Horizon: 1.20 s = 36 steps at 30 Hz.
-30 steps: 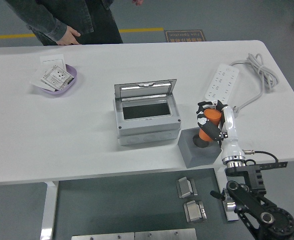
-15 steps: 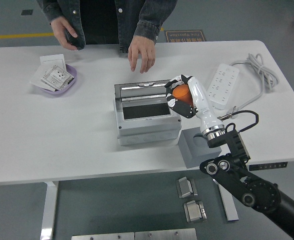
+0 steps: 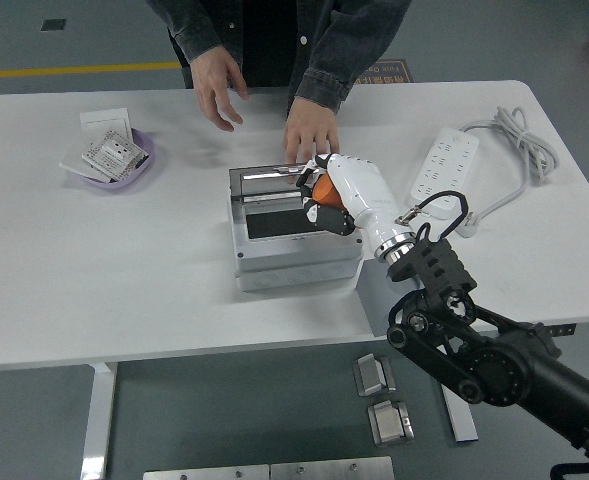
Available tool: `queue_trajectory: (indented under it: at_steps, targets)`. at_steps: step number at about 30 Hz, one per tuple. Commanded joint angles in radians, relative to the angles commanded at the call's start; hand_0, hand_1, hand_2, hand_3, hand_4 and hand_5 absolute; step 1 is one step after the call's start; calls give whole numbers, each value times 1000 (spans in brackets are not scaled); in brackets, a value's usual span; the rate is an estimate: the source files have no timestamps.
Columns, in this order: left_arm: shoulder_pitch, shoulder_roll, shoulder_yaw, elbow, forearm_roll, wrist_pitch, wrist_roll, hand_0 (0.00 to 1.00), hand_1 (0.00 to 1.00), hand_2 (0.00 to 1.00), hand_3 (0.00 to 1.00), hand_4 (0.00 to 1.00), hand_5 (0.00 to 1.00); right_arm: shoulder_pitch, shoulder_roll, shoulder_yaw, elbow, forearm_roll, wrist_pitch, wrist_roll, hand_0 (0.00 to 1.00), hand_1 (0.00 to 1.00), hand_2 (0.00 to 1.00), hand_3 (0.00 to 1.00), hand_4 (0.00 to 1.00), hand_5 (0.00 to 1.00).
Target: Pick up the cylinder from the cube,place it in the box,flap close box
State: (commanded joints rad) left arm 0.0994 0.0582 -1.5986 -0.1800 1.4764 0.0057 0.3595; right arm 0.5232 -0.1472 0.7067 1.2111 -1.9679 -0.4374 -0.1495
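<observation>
Cylinder (image 3: 323, 186): now over the open box (image 3: 294, 240), off the cube (image 3: 376, 295)
Robot hand (image 3: 324, 195): right, clamped on cylinder
Person's hand (image 3: 310, 130): moved to box lid

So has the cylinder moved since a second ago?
Yes. The cylinder, gripped in the right hand, has gone from the cube up and left, and is now over the open box.

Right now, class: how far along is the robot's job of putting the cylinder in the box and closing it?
Done: the orange cylinder is off the grey cube. In hand: the right hand holds it over the open box. Left: release it inside and shut the raised flap, where a person's hand rests.
</observation>
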Motion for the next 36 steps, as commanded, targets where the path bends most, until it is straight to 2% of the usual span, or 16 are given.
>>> queue_trajectory:
  at_steps: [15, 27, 36]
  targets:
    - [-6, 3, -3, 0, 8, -2, 1, 639, 641, 526, 619, 666, 321, 136, 40, -154, -110, 9, 54, -28, 133, 193, 263, 305, 2, 2]
    - [-12, 5, -2, 0, 14, -4, 2, 638, 641, 526, 619, 665, 322, 231, 70, -260, -205, 41, 73, -13, 131, 194, 263, 306, 2, 2]
    - [-20, 7, 1, 0, 19, -6, 0, 638, 641, 526, 619, 664, 322, 273, 51, -307, -231, 59, 77, 20, 131, 194, 263, 307, 2, 2]
